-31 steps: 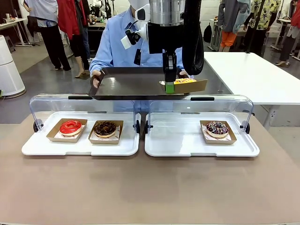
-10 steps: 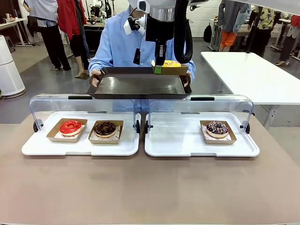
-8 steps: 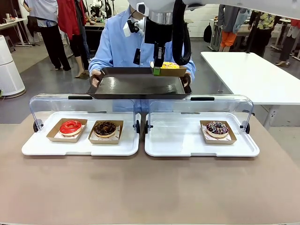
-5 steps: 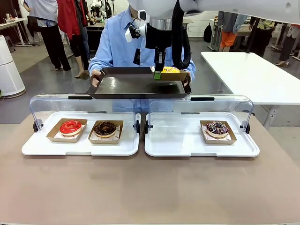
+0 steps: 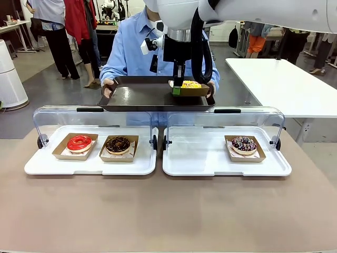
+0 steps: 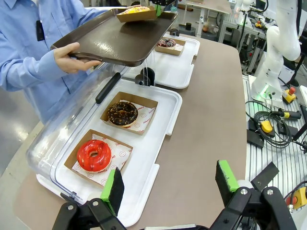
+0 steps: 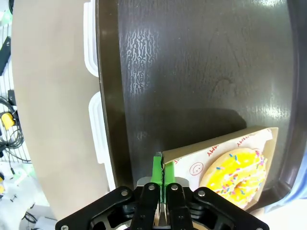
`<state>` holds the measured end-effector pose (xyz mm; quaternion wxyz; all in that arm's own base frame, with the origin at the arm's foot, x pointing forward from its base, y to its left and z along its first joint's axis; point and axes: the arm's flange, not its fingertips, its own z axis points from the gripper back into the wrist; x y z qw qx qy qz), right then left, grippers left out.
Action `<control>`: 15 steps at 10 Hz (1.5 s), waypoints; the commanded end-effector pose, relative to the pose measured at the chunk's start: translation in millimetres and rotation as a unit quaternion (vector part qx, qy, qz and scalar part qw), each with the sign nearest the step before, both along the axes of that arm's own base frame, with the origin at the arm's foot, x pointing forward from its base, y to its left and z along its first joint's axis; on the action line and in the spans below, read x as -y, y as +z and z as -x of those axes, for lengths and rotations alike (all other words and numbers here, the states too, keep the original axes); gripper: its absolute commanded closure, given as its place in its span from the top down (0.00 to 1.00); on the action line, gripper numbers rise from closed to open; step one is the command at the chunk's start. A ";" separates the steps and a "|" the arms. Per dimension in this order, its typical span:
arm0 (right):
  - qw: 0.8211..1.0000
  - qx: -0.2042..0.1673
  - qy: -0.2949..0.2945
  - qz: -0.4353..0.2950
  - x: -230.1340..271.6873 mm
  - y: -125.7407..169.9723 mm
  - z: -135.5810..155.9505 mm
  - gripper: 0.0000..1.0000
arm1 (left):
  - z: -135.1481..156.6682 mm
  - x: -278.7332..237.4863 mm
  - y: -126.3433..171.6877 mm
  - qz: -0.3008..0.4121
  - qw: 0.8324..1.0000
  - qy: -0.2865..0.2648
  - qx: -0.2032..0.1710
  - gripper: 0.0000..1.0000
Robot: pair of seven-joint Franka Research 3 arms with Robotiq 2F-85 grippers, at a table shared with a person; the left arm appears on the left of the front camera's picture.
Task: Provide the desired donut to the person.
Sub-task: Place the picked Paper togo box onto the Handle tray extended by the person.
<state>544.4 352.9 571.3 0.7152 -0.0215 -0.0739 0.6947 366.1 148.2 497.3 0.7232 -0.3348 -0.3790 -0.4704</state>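
Note:
The person [image 5: 129,52] in a light blue shirt holds a dark brown serving tray [image 5: 147,97] in both hands at the far side of the table. A yellow sprinkled donut [image 5: 190,84] in its cardboard tray rests on the serving tray's far right part. My right gripper [image 5: 177,89] reaches down from above. In the right wrist view its fingers [image 7: 157,170] pinch the near edge of the cardboard beside the yellow donut [image 7: 235,170]. My left gripper [image 6: 170,184] hangs open above the table's left end, holding nothing.
Two white display trays [image 5: 89,166] with raised clear lids [image 5: 92,118] stand on the table. The left one holds a red donut [image 5: 79,142] and a chocolate donut [image 5: 118,144]; the right one holds a dark sprinkled donut [image 5: 244,144]. A white table [image 5: 284,84] stands at the back right.
My right arm carried the yellow donut over the person's tray, moved it inward from the right edge and lowered it until the cardboard rests on the tray. The left arm stayed still.

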 end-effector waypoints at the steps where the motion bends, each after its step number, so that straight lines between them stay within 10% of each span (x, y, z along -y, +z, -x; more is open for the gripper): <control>1: 1.000 -0.007 0.001 -0.014 0.6 0.2 0.7 0.35 | -0.4 -1.0 0.6 0.010 1.000 -0.001 0.011 1.00; 3: 1.000 -0.006 0.002 -0.012 -0.3 1.1 -0.7 0.95 | -0.4 -1.0 0.6 0.010 1.000 -0.001 0.011 1.00; 4: 1.000 -0.006 0.002 -0.011 -0.6 1.4 -0.5 1.00 | -0.4 -1.0 0.6 0.010 1.000 -0.001 0.011 1.00; 15: 0.999 -0.036 0.018 0.005 12.5 21.8 28.0 1.00 | -0.4 -1.0 0.6 0.010 1.000 -0.001 0.011 1.00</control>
